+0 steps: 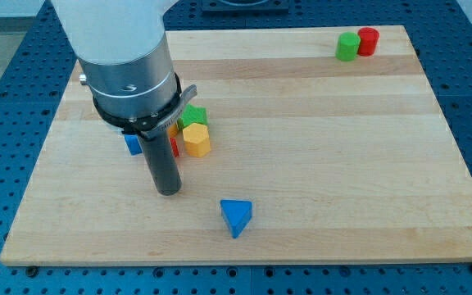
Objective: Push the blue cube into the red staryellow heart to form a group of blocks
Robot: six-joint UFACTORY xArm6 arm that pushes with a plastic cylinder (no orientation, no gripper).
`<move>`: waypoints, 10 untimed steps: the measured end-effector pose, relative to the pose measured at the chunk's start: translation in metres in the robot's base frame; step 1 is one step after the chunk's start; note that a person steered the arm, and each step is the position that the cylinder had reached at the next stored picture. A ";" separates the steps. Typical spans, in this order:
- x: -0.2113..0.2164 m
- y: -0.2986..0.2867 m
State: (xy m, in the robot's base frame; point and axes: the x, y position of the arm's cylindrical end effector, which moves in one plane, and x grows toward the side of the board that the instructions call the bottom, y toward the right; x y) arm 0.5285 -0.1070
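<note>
The big arm (129, 61) stands over a bunch of blocks on the wooden board (318, 164).
My tip (168, 191) holds nothing and touches no block; the blue cube (133, 145) sits just up-left, red block (174, 147) and yellow block (196, 140) up-right, blue triangle block (236, 217) nearby.

One raised camera looks obliquely down across the whole wooden board (318, 164) from nearby.

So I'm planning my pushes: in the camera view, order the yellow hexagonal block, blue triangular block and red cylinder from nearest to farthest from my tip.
From my tip:
1. Yellow hexagonal block, just toward the view's top right.
2. Blue triangular block, toward the view's bottom right.
3. Red cylinder, far top right corner.
</note>
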 end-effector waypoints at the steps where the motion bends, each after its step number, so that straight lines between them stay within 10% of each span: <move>1: -0.066 -0.001; 6: -0.046 -0.132; 10: -0.141 -0.050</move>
State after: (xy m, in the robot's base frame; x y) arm 0.3870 -0.1565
